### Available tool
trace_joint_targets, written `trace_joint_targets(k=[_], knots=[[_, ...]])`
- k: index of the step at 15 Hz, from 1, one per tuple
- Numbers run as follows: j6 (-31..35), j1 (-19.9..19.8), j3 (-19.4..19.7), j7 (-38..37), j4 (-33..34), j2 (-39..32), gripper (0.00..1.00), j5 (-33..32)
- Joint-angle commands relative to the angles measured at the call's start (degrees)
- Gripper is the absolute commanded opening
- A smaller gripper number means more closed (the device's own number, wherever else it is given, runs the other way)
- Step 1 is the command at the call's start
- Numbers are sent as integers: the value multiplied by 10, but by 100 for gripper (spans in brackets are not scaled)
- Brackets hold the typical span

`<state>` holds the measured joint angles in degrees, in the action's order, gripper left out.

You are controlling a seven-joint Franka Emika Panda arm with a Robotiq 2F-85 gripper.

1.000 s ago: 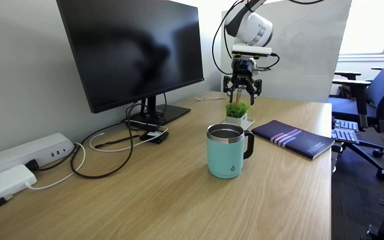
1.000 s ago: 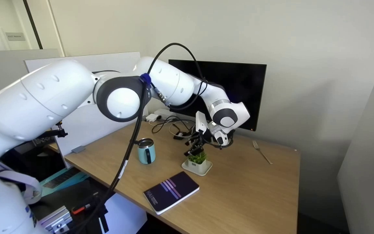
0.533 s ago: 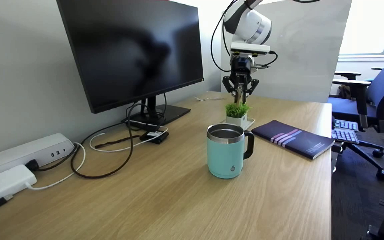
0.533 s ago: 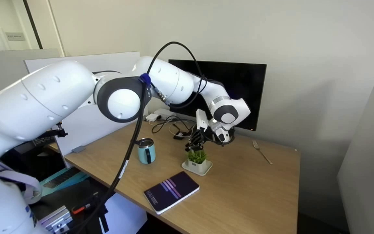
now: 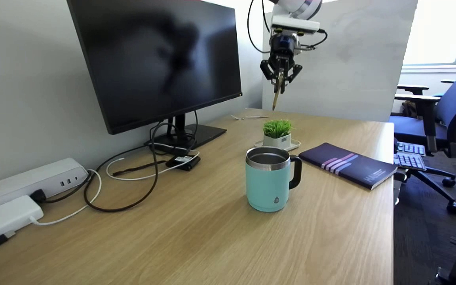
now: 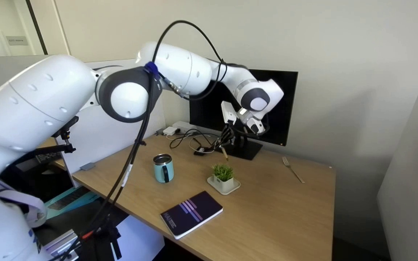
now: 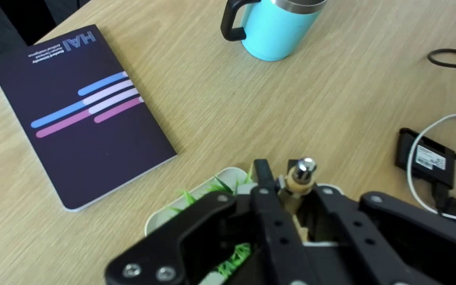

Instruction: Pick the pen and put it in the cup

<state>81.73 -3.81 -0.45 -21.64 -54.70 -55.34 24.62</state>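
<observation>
- The wood-grain desk lies below the end effector, the monitor and pale wall off to one side.
- Nearly closed, it pinches the pen, tip slanting down.
- Beneath: potted plant; farther out: notebook, teal mug.

Arm glossy white, segments rounded, dotted with small pale plugs. Dark-grey joint ring around plain white cap. Black cable, blue wrap, white tag. Silver band near wrist. Fingers black, linked bars, bright metal screws. Blue marking low down.
</observation>
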Motion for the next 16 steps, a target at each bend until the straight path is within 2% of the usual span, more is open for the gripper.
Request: trace_joint_targets(k=[1,6,11,16], knots=[[44,21,15,35,-69,101,4,-41],[120,50,13,67,-167,253,4,-98],[186,58,8,90,-282,387,4,-114],[190,56,-3,116,-427,511,4,-113]])
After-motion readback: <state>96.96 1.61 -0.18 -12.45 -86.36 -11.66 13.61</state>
